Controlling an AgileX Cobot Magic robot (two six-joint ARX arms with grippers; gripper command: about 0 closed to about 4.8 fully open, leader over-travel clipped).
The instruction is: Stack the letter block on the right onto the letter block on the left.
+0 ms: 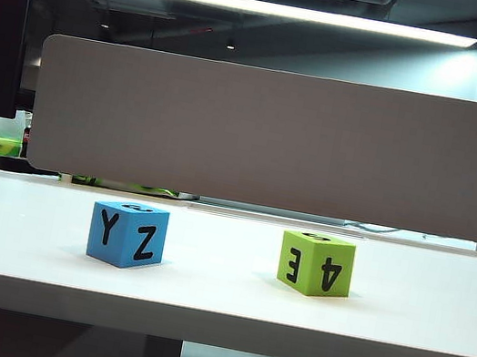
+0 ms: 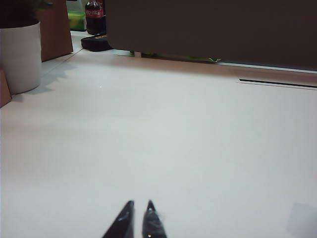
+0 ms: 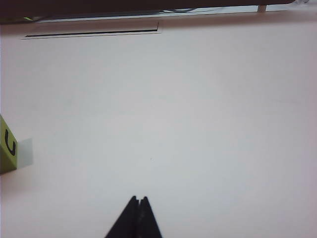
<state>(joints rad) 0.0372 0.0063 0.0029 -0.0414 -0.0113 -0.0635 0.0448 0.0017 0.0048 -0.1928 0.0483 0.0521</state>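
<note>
- Right now the right gripper (image 3: 139,200) is showing at the bottom edge of the right wrist view with its fingertips pressed together and nothing between them, hovering over bare white table (image 3: 198,124).
- The left gripper (image 2: 139,204) is sitting at the bottom of the left wrist view with its tips nearly meeting, only a thin gap between them, likewise carrying nothing.
- Neither arm is appearing in the exterior view, so both seem to be waiting drawn back, clear of the work.
- The green letter block (image 1: 316,263) is resting on the table right of centre in the exterior view, its faces reading E and 4; one edge is also peeking in at the left margin of the right wrist view, well apart from the right gripper.
- The blue letter block (image 1: 128,234) is standing left of centre, showing Y and Z, its top bare and ready to receive the other.
- Both blocks are lying well apart, so stacking appears not yet begun; the right gripper would probably need to spread before reaching for the green one.
- A grey partition panel (image 1: 282,140) is closing off the far side of the table.
</note>
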